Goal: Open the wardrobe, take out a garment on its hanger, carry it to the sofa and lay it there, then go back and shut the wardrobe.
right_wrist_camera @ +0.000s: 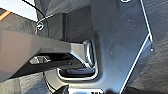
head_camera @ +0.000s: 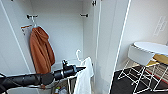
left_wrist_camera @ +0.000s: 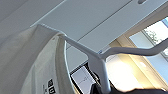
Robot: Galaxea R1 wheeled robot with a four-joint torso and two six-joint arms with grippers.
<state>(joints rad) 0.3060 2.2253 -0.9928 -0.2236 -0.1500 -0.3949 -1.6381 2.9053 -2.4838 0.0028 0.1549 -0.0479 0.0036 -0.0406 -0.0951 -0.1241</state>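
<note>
The wardrobe (head_camera: 100, 37) is open and the left gripper (head_camera: 81, 68) seems to hold the white hanger (head_camera: 79, 55) with the T-shirt (head_camera: 83, 77) out in front, but the sofa trip and door closing are left, with an orange hoodie (head_camera: 41, 51) far left and a white chair (head_camera: 138, 57) right.
</note>
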